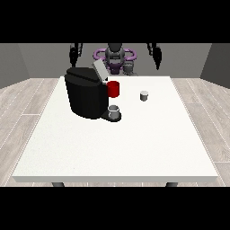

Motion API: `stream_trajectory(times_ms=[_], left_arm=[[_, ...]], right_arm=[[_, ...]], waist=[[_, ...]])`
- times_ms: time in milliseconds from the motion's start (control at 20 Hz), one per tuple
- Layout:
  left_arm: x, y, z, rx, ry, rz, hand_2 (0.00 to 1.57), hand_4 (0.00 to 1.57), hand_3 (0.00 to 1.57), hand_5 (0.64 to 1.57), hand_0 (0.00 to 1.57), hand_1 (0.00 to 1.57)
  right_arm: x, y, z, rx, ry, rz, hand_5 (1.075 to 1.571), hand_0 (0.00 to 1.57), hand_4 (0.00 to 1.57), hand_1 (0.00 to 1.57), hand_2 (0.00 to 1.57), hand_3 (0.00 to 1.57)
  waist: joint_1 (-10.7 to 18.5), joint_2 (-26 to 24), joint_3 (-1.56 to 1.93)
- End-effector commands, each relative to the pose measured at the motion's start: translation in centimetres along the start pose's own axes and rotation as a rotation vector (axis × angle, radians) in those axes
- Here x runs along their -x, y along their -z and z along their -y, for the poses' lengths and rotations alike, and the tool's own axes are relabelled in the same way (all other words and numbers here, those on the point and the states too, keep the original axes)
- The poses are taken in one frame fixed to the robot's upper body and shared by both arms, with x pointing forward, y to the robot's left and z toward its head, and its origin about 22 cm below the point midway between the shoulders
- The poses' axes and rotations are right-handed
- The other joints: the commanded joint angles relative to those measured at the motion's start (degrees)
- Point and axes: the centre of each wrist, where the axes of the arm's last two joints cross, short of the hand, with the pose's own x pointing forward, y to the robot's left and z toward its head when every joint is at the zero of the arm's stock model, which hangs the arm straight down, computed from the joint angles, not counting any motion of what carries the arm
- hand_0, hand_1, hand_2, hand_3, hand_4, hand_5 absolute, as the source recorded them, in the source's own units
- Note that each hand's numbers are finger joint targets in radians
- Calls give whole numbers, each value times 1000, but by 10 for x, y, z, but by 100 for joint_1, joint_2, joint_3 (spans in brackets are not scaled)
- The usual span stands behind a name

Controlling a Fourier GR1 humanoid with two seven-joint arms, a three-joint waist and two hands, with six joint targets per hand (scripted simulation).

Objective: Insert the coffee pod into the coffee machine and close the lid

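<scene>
grey and small, the coffee pod [143, 95] stands alone on the white counter [134, 148], right of the coffee machine [86, 92] (lid [99, 69] up); likely light, stiff, best pinched round its sides; both hands raised, finger state unreadable

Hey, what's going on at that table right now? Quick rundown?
Both robot hands raised, holding nothing. Coffee pod alone on table, untouched. Coffee machine lid up. Red pod holder on machine, above mug.

One front view looks down across the white table [134, 148] from its far side, facing the robot [115, 56] (small, top centre).
</scene>
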Motion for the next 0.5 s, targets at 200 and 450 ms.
stream_trajectory(times_ms=[200,450], left_arm=[[-8,0,26,168,-121,97,0,685,0,1571,0,0],[-11,22,-5,207,25,119,0,587,0,1571,0,0]], right_arm=[[21,-7,9,32,92,-14,1571,0,328,0,0,0],[9,2,-18,77,184,114,1571,0,324,0,0,0]], waist=[[-7,91,-76],[-241,322,-78]])
